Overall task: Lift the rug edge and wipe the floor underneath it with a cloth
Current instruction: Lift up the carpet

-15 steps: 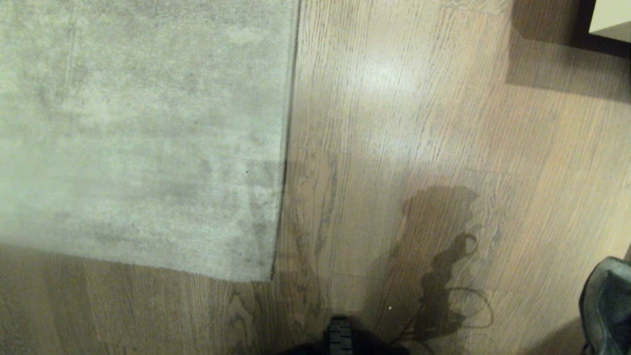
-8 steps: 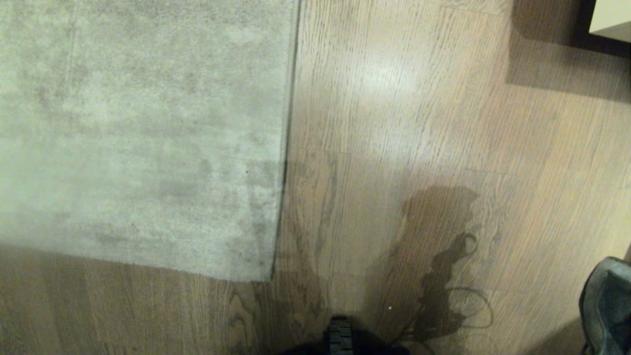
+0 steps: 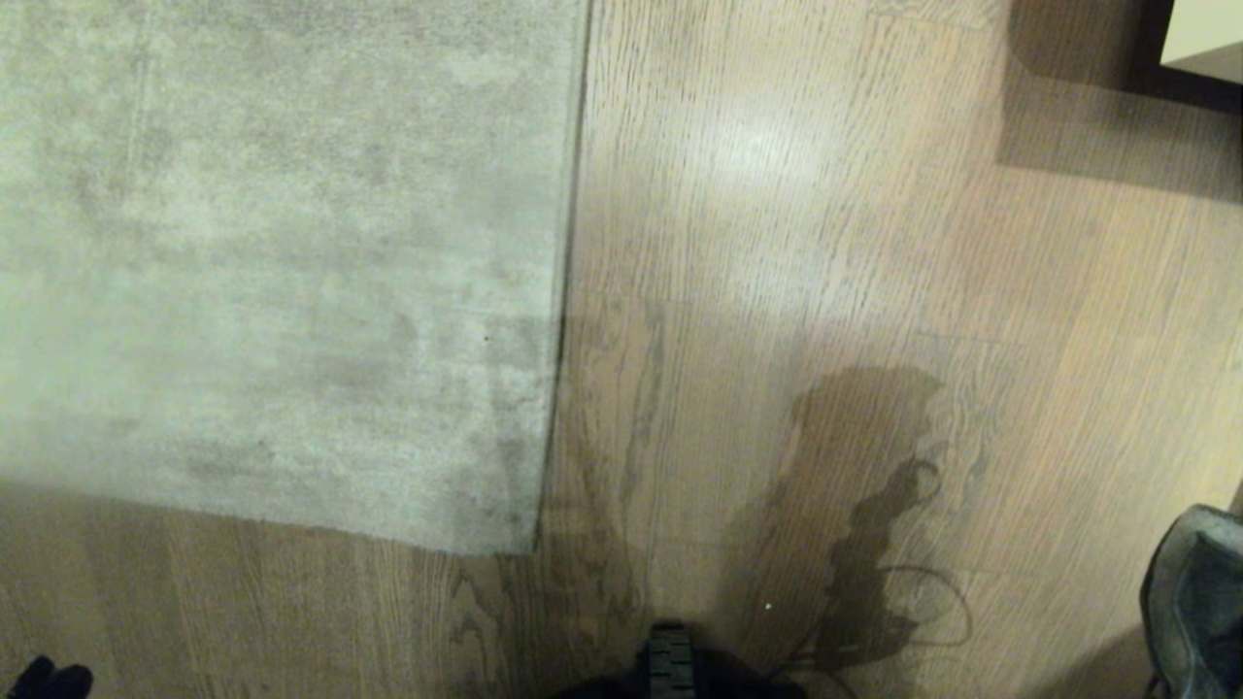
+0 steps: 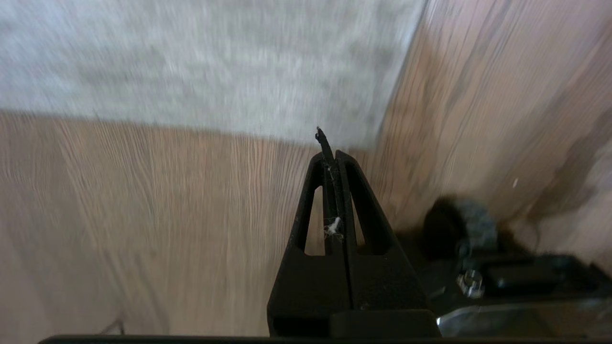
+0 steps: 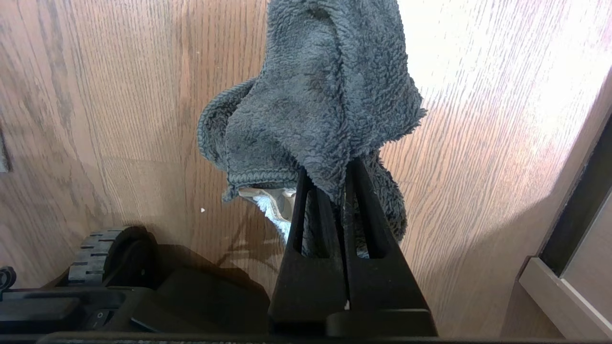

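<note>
The pale grey rug (image 3: pixel 282 262) lies flat on the wood floor (image 3: pixel 777 243), its near right corner a little ahead of my base. My left gripper (image 3: pixel 44 677) peeks in at the head view's bottom left corner, over bare floor short of the rug's near edge. In the left wrist view this gripper (image 4: pixel 330 154) is shut and holds nothing, pointing toward the rug (image 4: pixel 215 62) corner. My right gripper (image 5: pixel 330 179) is shut on the dark grey cloth (image 5: pixel 315 95), which hangs over its fingertips above the floor. The cloth (image 3: pixel 1199 602) shows at the head view's right edge.
A piece of furniture (image 3: pixel 1204 44) with a dark base stands at the far right and casts a shadow on the floor. My base's front wheel (image 3: pixel 670 665) sits at the bottom centre. A low cabinet edge (image 5: pixel 564 286) is close beside the right arm.
The tip of my left gripper has come into the head view at the bottom left corner. The rug, the cloth and the right arm have not moved.
</note>
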